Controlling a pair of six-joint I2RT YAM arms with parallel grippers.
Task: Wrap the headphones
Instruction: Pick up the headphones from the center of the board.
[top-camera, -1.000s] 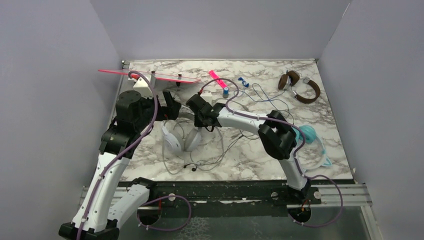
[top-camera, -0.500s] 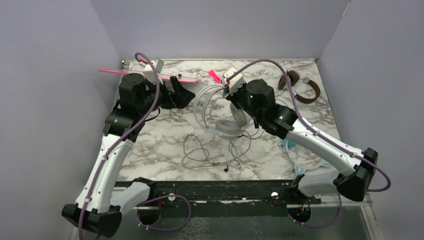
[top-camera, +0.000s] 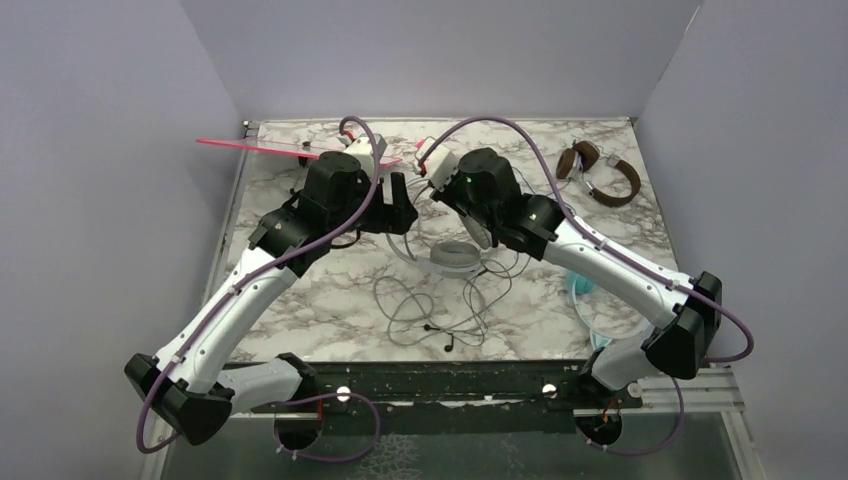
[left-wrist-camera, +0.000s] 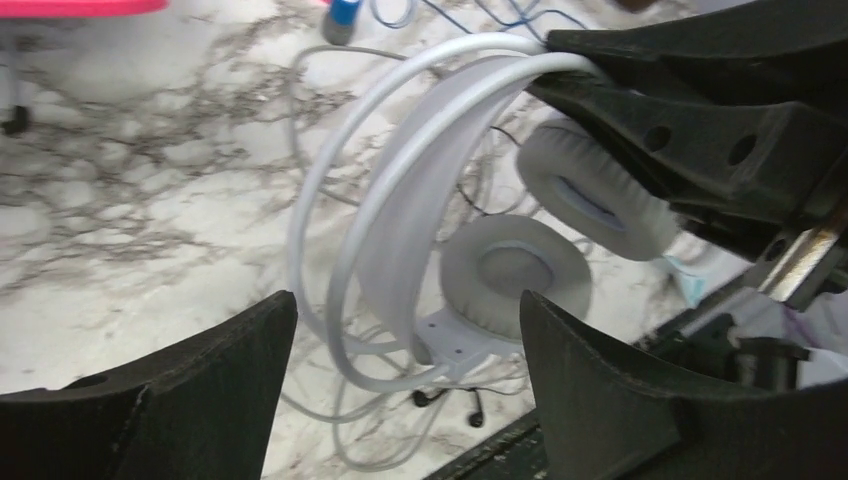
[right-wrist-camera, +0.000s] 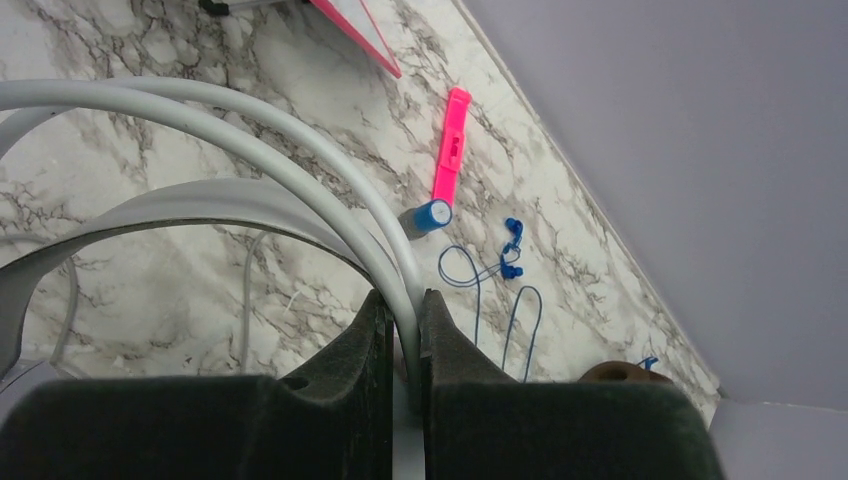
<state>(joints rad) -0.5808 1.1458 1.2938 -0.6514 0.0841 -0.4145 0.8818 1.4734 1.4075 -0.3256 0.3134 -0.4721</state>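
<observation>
Since half a second ago the left fingers (left-wrist-camera: 200, 390) have swung in beside the white-grey over-ear headphones (left-wrist-camera: 400, 200), which hang over the middle of the white marble counter (top-camera: 300, 290). On the pale headband the right fingers (right-wrist-camera: 372, 340) are pinched tight. The left fingers are spread, gripping nothing. Below, the thin grey cord (top-camera: 415, 305) lies looped on the counter.

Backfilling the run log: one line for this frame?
right hand: shut on white headphones band, held above table | left hand: open, facing band | cord: loose on table | brown headphones: lying far right
</observation>
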